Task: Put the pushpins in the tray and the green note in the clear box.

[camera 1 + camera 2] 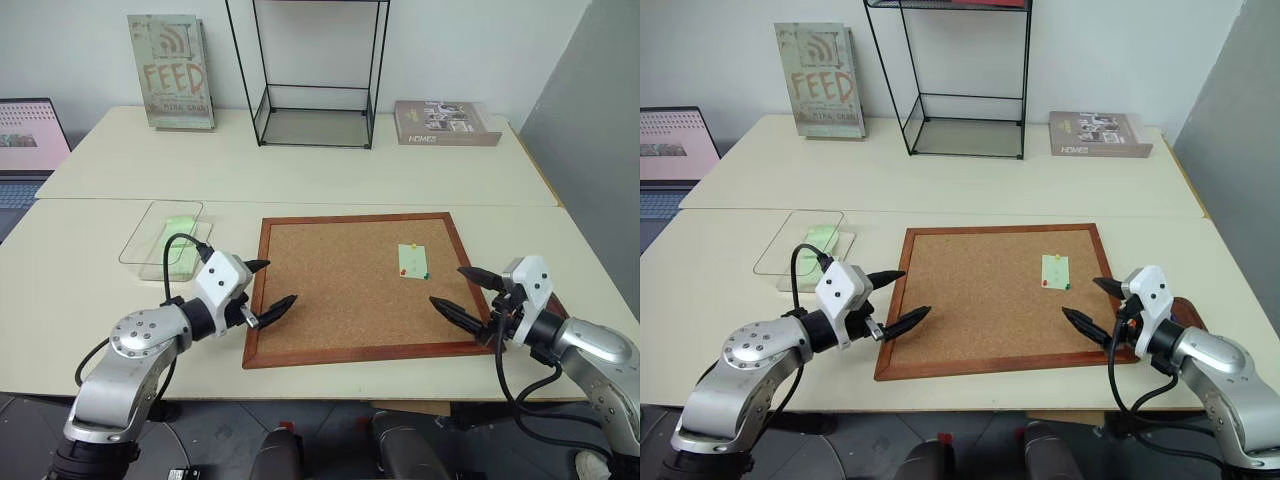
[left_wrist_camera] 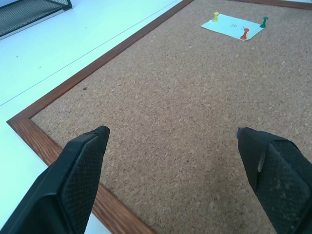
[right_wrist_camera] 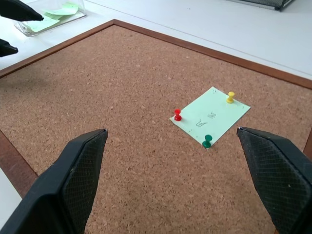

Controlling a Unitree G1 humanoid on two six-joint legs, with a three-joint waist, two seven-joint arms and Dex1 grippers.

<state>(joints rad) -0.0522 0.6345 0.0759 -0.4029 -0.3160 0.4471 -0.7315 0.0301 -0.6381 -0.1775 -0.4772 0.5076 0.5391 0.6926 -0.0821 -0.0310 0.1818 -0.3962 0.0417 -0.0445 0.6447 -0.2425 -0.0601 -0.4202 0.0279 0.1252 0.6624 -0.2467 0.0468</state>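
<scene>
Right now the green note [image 3: 210,116] lies flat on the cork board [image 1: 330,290], held by three pushpins [image 3: 178,115]: red, green and yellow. Over the board's left edge, the left claw [image 1: 262,290] is wide open and holds nothing. Over the right edge, the right claw [image 1: 462,292] is wide open and empty too. Left of the board, the clear box [image 1: 150,235] sits on the desk [image 1: 420,180] with green paper inside.

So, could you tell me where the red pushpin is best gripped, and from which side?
Probably by its plastic head, from straight above. The red pushpin stands upright in a corner of the green note on the cork board, so only the head stands clear. The right claw, open, is nearest.
</scene>
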